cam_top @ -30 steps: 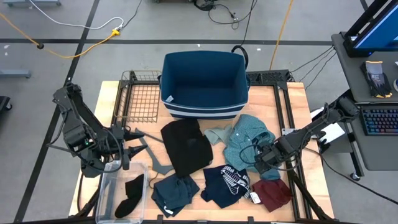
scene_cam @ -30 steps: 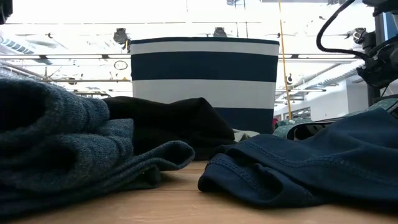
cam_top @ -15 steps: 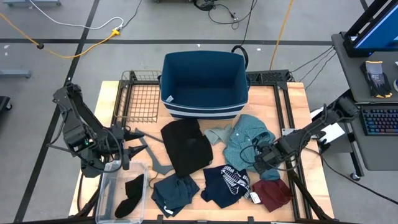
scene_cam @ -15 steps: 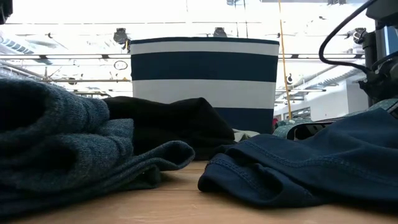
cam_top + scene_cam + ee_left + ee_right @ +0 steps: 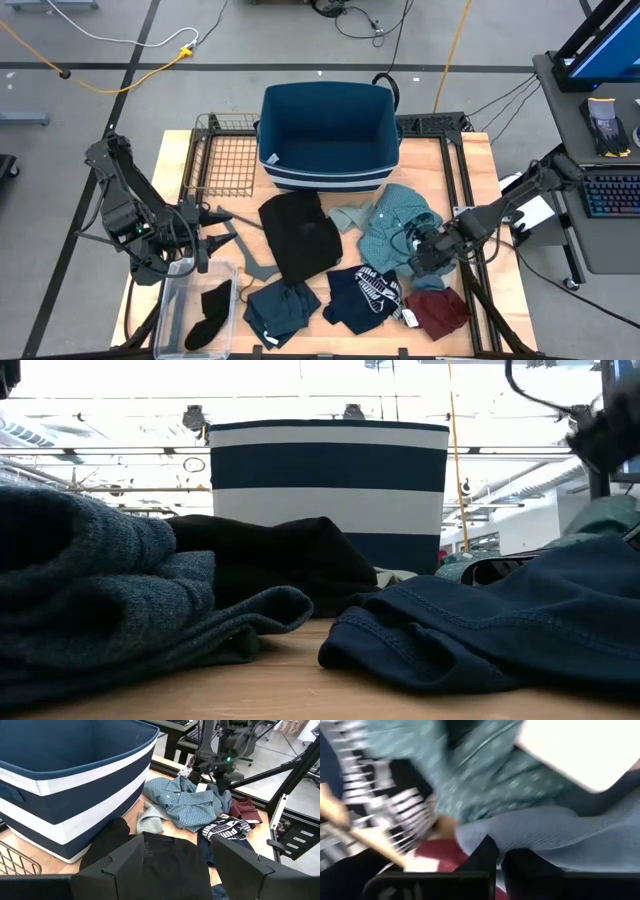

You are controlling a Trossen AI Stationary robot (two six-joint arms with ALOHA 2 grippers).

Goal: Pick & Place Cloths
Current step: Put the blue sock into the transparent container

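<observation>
Several cloths lie on the wooden table: black [image 5: 298, 235], pale green [image 5: 350, 215], teal checked [image 5: 395, 225], navy with white print [image 5: 365, 295], maroon [image 5: 440, 310], and a blue-grey one [image 5: 280, 308] near the front. My right gripper [image 5: 422, 255] hangs at the right of the pile, between the checked and maroon cloths. It is shut on a slate-blue knit cloth [image 5: 545, 840]. My left gripper [image 5: 205, 245] waits open at the table's left, above the clear bin's far end. My right gripper pinches a bunched part of the slate-blue knit cloth [image 5: 520, 837] between its two shut fingers [image 5: 482, 855], coming at it from above. The cloth is drawn up in a peak [image 5: 224, 796] under the gripper. Its lower part stays among the other cloths.
A navy basket with white stripes [image 5: 330, 130] stands open at the table's far middle. A wire rack [image 5: 225, 155] is to the left of it. A clear bin [image 5: 195, 310] holding a black sock sits at the near left. A grey hanger [image 5: 245, 255] lies beside the black cloth.
My right gripper has risen a little at the pile's right side, and a bunch of cloth beneath it now stands higher than before. The other cloths have stayed in place.
</observation>
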